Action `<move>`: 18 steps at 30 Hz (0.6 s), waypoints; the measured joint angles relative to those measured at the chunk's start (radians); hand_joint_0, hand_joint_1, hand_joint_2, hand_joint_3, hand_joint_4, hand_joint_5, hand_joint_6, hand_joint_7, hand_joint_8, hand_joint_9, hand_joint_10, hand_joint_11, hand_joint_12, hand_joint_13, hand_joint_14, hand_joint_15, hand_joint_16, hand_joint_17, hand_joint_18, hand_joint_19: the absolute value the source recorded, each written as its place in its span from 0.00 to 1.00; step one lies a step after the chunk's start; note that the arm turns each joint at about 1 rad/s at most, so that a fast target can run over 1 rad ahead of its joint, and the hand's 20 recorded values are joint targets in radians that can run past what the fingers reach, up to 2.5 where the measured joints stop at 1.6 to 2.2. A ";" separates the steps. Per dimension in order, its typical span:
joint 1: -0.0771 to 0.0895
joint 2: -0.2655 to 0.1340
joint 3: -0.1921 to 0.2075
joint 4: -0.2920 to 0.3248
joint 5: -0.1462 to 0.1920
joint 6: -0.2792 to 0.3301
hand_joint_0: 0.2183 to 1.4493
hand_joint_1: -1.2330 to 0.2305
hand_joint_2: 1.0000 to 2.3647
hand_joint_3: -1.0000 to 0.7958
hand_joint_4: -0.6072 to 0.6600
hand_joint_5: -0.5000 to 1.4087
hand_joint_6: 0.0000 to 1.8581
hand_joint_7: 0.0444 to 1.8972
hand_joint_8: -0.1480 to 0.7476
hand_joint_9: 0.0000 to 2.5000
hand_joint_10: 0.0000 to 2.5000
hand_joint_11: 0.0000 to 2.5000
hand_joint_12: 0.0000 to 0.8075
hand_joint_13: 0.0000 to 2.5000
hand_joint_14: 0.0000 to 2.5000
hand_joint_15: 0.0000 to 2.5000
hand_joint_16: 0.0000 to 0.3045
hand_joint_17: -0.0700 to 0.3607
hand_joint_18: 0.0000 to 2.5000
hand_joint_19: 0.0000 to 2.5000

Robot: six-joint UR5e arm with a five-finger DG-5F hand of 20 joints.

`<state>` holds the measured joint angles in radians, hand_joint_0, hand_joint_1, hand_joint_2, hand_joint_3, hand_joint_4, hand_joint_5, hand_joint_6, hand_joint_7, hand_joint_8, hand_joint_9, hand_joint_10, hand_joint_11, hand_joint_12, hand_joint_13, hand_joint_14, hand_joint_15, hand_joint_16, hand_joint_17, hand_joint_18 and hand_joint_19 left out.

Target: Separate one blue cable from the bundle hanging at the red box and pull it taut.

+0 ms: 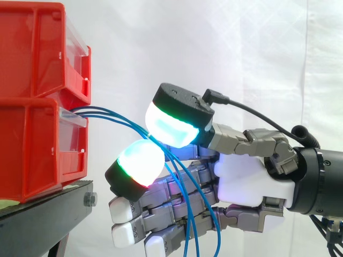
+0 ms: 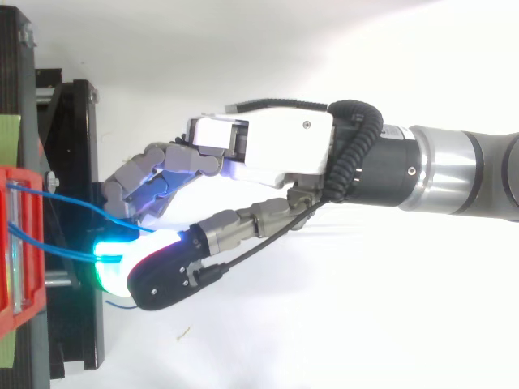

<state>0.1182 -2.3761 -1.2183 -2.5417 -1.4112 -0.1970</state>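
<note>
Tracing the blue cables (image 1: 107, 113) from the front of the lower red bin (image 1: 32, 155), I see them arc out slack and dip between two glowing pads (image 1: 140, 160) of the hand (image 1: 241, 176). Those pads are curled together on the strands near the bin. Below the pinch the cables droop loose across the other fingers. I read this as the separating grip, placed close to the bin because the strands fan apart there. I can't tell whether the pinch holds one strand or several. The bins sit on the black stand (image 1: 51, 206).
</note>
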 measured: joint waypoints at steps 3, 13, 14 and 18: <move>0.000 0.000 0.000 0.002 0.000 -0.001 0.32 0.39 0.01 0.42 0.61 0.16 0.45 0.50 0.51 0.31 0.01 0.26 0.45 0.27 0.01 0.17 0.15 0.40 0.27 0.22; -0.008 -0.016 0.000 0.009 -0.001 -0.021 0.32 0.37 0.00 0.29 0.63 0.15 0.45 0.48 0.50 0.30 0.01 0.26 0.45 0.27 0.01 0.17 0.15 0.40 0.27 0.22; -0.008 -0.024 0.001 0.014 0.000 -0.022 0.31 0.39 0.00 0.28 0.63 0.15 0.45 0.47 0.50 0.31 0.01 0.26 0.45 0.27 0.01 0.17 0.15 0.40 0.27 0.22; -0.006 -0.041 0.005 0.035 0.008 -0.026 0.27 0.49 0.00 0.28 0.62 0.16 0.45 0.47 0.51 0.32 0.01 0.26 0.46 0.28 0.01 0.18 0.15 0.41 0.28 0.22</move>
<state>0.1124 -2.4176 -1.2134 -2.5068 -1.4034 -0.2228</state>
